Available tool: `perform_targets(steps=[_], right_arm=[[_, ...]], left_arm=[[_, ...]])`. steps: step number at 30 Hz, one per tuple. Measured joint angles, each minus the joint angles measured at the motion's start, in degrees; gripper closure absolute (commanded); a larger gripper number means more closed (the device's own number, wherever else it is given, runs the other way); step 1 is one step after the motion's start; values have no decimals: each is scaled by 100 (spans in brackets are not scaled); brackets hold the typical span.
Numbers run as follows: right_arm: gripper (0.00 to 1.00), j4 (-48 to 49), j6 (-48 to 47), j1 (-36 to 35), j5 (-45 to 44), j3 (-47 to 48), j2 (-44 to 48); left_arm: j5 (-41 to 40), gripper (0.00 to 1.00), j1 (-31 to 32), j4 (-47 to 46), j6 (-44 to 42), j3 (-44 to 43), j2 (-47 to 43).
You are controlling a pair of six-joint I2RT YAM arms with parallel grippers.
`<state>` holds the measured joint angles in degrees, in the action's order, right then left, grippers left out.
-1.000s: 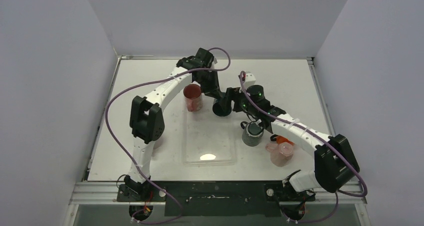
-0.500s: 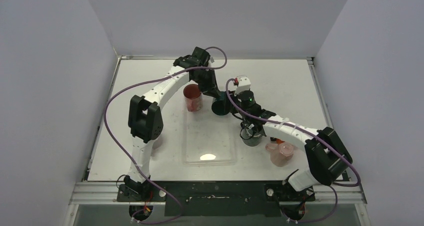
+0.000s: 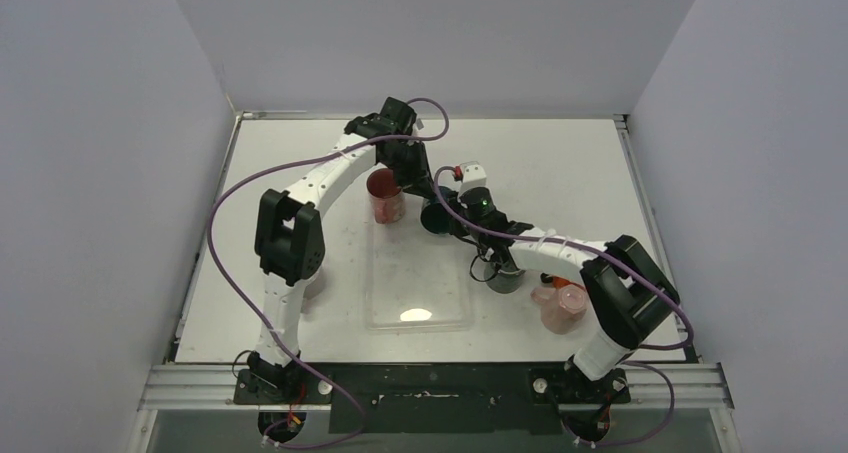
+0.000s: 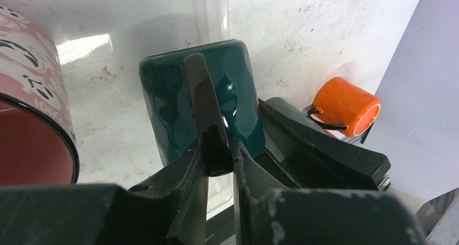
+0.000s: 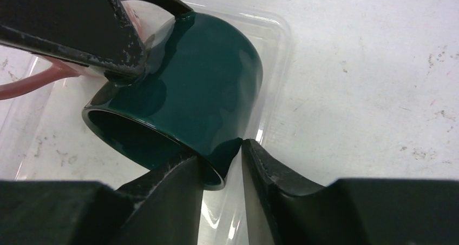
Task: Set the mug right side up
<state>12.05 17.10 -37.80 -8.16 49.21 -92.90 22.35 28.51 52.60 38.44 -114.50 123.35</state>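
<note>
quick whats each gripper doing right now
left gripper: closed, pinching the green mug by its handle
right gripper: jaws either side of the mug's rim, cannot tell if it grips

On the bench (image 3: 570, 163), the mug (image 3: 438, 216) is tilted over the tray's (image 3: 418, 293) far right corner. A second mug (image 3: 386, 195) stands just left of it. A third mug (image 3: 505, 276) stands right of the tray, with a cup (image 3: 562, 308) further right.

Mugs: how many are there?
6: red mug left of centre; green mug beside it, gripped; grey mug right of centre; pink mug and half-hidden orange mug beside that; pale pink mug half hidden behind the left arm.
</note>
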Motion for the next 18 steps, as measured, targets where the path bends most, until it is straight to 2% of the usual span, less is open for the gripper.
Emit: perform_targets(steps=[4,5,7,11,15,18], right_arm=[[93,-11,-33,-15,-44,59,-61],[94,-35,-66,-17,-52,83,-72],[95,-114,-85,-35,-96,136,-81],[95,-404,-42,-39,-131,308,-81],[95,-841,304,70,90,562,-79],[95,-1198,529,133,286,686,-74]], left_arm=[[44,100,-17,-63,57,15,0],[46,100,-24,-94,103,17,0],[55,92,-35,-140,188,26,-13],[22,70,-48,-393,289,278,-175],[48,58,-70,-660,302,608,-479],[63,54,-94,-927,310,719,-699]])
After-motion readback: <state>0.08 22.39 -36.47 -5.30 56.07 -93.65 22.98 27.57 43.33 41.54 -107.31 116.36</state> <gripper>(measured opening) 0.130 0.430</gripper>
